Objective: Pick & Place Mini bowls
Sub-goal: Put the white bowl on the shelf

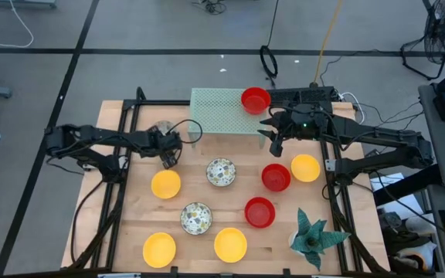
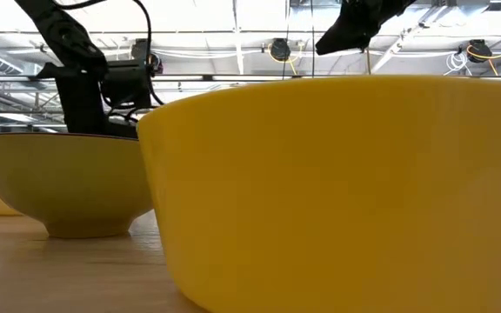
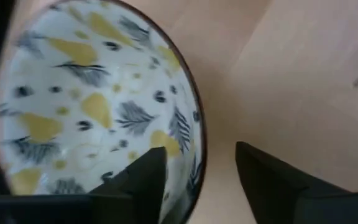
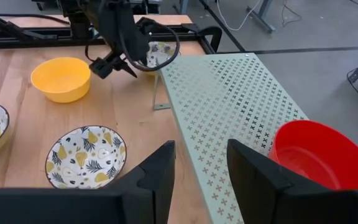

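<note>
Left gripper (image 3: 197,180) straddles the patterned bowl (image 3: 92,106) rim, fingers parted.

Rack (image 1: 224,112) blocks rear; centre bowls (image 1: 221,172) seemingly crowded.

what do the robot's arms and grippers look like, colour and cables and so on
Both arms are black, slim and jointed. The left arm has a black cable looping loose near its wrist. The right arm shows a small green light near the wrist. The left gripper and right gripper each end in two flat, dark, wedge-shaped fingers. No markings are legible.
</note>
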